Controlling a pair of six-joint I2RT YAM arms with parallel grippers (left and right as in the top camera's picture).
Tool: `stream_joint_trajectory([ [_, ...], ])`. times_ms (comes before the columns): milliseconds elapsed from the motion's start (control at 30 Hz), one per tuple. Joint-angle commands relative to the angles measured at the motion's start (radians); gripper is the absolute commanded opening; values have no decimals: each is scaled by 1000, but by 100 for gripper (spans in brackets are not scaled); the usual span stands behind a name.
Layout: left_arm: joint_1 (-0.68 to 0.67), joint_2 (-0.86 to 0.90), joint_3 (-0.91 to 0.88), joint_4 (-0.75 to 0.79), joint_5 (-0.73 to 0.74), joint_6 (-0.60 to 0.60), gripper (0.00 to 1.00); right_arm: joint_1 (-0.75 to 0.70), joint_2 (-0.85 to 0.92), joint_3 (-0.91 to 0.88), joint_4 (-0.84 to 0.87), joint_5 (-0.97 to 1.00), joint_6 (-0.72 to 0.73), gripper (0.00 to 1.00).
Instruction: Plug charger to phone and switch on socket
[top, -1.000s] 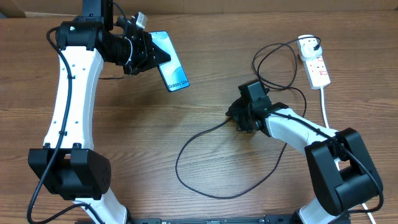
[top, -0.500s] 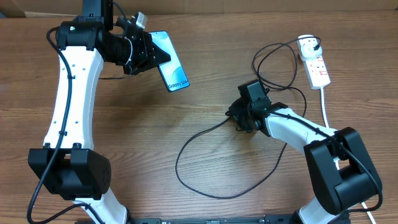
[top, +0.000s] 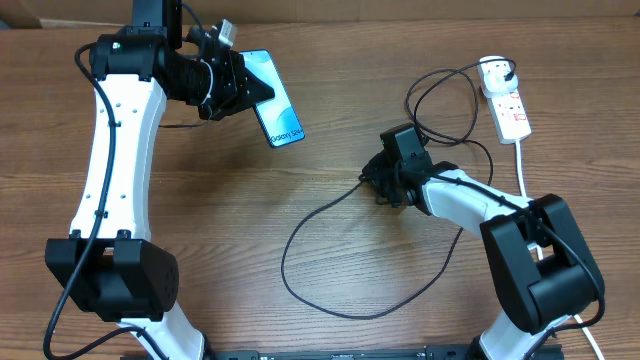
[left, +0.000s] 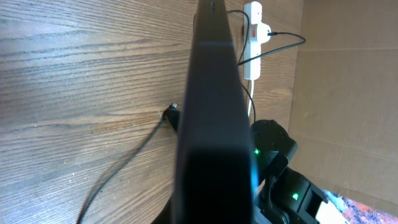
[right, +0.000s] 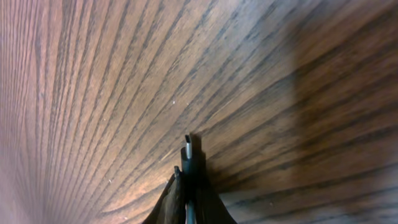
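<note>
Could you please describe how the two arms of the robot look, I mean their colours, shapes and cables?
Both arms are alike. The left arm and the right arm each have a long, rounded white link between bulky black joint housings; the left one shows small dark dots. A thin black cable runs along each white link. The left gripper and the right gripper are black.

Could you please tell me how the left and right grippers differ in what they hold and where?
The left gripper is shut on the phone left of centre over the table; the right gripper is shut on the charger at its connector tip, right of centre. The left gripper's phone shows its lit screen from overhead; the right gripper's charger trails a long loop over the table. Both are shut on something.
</note>
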Motion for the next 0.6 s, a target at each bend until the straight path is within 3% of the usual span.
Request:
stream_joint_trajectory([
  [0,-4,-10,14,-8,21,23,4,4,85,-46,-36,14,-1,4],
  [133,-4,-10,14,-14,20,23,5,3,82,-45,-21,-27,-22,4],
  [367,-4,-10,14,-14,34,23,4,-40,-29,-39,33,-235,-217,4],
  [467,-4,-10,14,-5,139,24,4,-56,-105,-39,52,-364,-328,4],
  [567,-3,-10,14,25,333,60,4,-62,-188,-39,88,-542,-420,4],
])
